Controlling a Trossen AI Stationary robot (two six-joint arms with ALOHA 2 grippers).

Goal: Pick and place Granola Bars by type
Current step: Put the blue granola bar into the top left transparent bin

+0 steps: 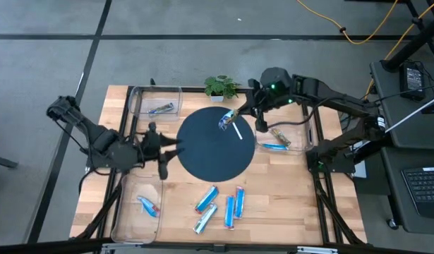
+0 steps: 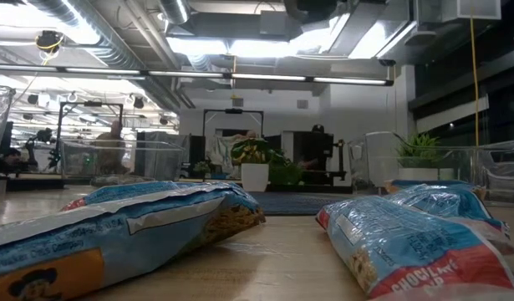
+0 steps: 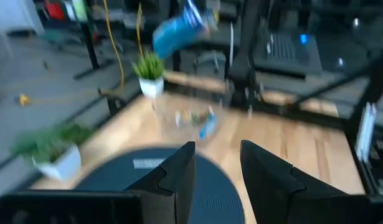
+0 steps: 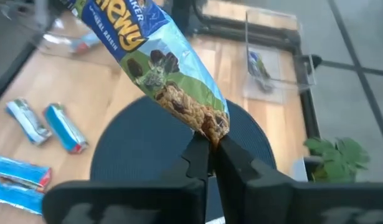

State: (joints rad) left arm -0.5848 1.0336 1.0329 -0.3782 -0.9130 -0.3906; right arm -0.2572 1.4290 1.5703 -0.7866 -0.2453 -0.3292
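My right gripper [image 1: 236, 115] hangs over the far edge of the dark round mat [image 1: 215, 144], shut on a blue-and-green granola bar [image 1: 226, 120], which the right wrist view also shows [image 4: 160, 68]. My left gripper [image 1: 171, 149] moves quickly, part open, at the mat's left edge, touching nothing; its own view shows the parted fingers [image 3: 216, 165] and the held bar [image 3: 179, 28] far off in the air. Several blue bars [image 1: 218, 206] lie flat on the table near its near edge, and they fill the low view [image 2: 148, 221]. My right gripper pinches the bar between its two fingers by one end [image 4: 211, 132], at the wrapper's crimped seam. The fingers lie in line with the bar's length. The bar is lifted clear of the mat and sticks out beyond the fingertips, tilted.
Clear bins stand around the mat: far left [image 1: 157, 106] with one bar, near left [image 1: 142, 208] with one bar, right [image 1: 280, 137] with bars. A small potted plant [image 1: 220, 86] stands at the far edge. A thin white mark [image 1: 238, 131] lies on the mat.
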